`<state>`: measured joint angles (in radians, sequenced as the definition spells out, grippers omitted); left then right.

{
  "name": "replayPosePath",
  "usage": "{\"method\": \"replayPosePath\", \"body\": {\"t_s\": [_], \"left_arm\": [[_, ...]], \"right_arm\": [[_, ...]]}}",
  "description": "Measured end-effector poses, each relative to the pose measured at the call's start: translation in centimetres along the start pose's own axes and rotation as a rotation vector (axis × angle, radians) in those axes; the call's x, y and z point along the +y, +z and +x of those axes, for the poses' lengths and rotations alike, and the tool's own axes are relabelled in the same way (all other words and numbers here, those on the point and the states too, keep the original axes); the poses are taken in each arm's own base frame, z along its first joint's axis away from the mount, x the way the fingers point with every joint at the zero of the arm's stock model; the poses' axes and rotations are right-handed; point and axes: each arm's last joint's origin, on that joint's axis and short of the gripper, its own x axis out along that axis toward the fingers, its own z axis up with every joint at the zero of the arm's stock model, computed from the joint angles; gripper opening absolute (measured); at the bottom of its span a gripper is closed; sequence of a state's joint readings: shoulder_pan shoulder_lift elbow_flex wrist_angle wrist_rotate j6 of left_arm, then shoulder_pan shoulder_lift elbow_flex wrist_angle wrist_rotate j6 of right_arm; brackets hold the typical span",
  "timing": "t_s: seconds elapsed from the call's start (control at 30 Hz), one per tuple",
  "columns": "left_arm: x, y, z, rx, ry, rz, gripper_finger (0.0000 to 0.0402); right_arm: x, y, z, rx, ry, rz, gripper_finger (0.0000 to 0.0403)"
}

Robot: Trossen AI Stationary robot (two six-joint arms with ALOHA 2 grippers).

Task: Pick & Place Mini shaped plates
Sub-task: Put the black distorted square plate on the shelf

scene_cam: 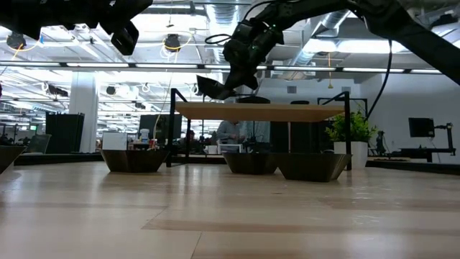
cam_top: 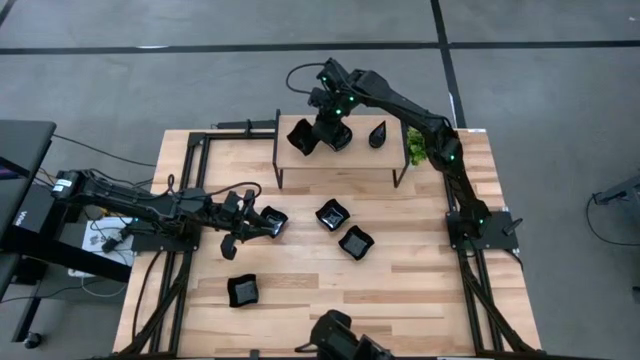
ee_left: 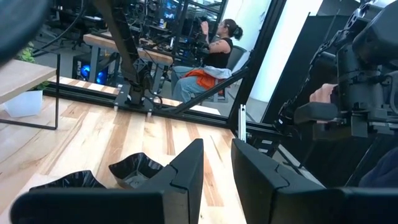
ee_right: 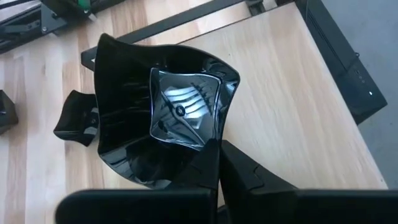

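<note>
Your right gripper pinches a wavy-edged square plate above the raised shelf, far side. Your left gripper, fingers slightly parted, hovers high above the table, left of centre; whether it grips, you cannot tell.

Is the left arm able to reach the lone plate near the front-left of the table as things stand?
Probably yes. The left claw hovers just behind that square plate, with bare table between them. Its fingers look parted and seem to hold nothing.
</note>
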<state>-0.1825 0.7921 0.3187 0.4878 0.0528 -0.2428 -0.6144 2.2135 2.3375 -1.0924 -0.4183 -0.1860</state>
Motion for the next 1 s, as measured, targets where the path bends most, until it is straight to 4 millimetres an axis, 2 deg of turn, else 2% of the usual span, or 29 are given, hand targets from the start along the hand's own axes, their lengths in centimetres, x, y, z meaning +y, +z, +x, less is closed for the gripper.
{"method": "replayPosePath", "body": {"t_s": [0.37, 0.6, 1.0], "left_arm": [[0.0, 0.1, 0.0, -0.01, -0.003, 0.0, 0.0084], [-0.1, 0.3, 0.0, -0.028, -0.007, 0.001, 0.0084], [-0.1, 0.4, 0.0, -0.038, -0.01, -0.004, 0.0084]], "right_arm": [[-0.2, 0.5, 0.0, -0.051, -0.011, -0.029, 0.0], [-0.7, 0.2, 1.6, -0.024, -0.001, -0.008, 0.0], [-0.9, 0.1, 1.5, -0.018, -0.007, -0.001, 0.0006]]}}
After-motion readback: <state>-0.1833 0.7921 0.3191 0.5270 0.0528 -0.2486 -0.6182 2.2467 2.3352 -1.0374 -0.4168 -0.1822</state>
